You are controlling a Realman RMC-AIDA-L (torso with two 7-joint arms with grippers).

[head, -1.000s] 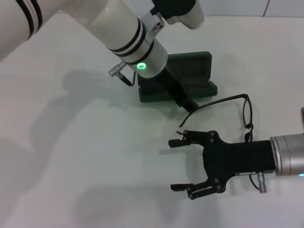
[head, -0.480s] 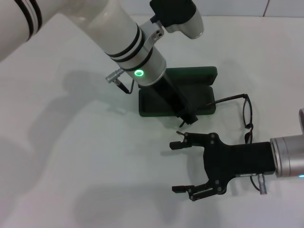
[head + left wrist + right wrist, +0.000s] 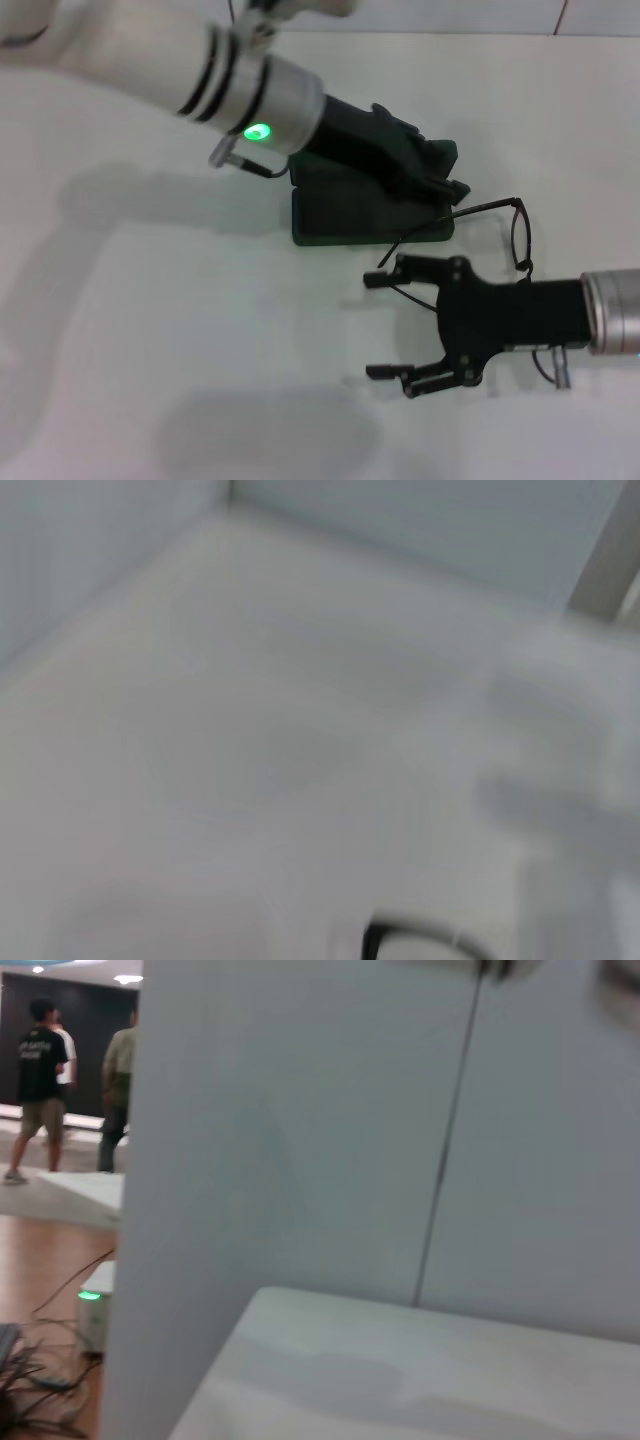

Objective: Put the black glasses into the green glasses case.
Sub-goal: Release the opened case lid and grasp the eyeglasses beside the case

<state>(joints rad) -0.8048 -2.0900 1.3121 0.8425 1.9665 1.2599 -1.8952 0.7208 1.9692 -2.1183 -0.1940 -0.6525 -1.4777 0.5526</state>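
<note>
The green glasses case (image 3: 340, 215) lies open on the white table in the head view, its lid (image 3: 443, 153) standing at the back. My left gripper (image 3: 445, 186) lies across the case and points right, hiding much of its inside. The black glasses (image 3: 490, 207) rest on the table to the right of the case, one temple arm reaching toward the case's front corner. My right gripper (image 3: 372, 326) is open and empty, in front of the case and over part of the glasses. Neither wrist view shows the case, but the left one shows a bit of the glasses at its bottom edge.
The white table (image 3: 150, 330) stretches wide to the left and front. The left wrist view shows mostly blurred table surface (image 3: 300, 760). The right wrist view shows a white wall panel (image 3: 300, 1130) and the table's edge.
My left arm has moved up, and its gripper has turned from pointing down in front of the case to lying across it. My right gripper has shifted slightly. The glasses have stayed put.
</note>
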